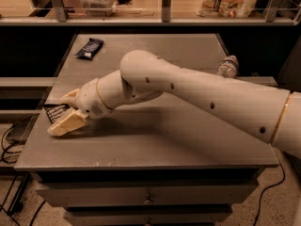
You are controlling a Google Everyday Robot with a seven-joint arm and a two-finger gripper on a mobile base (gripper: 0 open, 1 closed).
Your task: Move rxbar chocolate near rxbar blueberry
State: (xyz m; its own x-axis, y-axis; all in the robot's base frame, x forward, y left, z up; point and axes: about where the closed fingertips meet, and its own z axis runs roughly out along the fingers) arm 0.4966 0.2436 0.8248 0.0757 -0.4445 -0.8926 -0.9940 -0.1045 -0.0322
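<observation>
The rxbar chocolate (51, 111), a black wrapper with white text lines, lies flat at the left edge of the grey table (188, 140). My gripper (60, 113) is down at the table surface right at this bar and covers its right end. The rxbar blueberry (89, 47), a dark navy wrapper, lies flat at the far left of the table, well behind the gripper. My large white arm (197, 98) reaches in from the right across the middle of the table.
A plastic water bottle (227, 66) lies at the table's far right edge, partly behind the arm. A shelf (160, 20) with a clear container and snack bags runs behind the table. Drawers sit below the front edge.
</observation>
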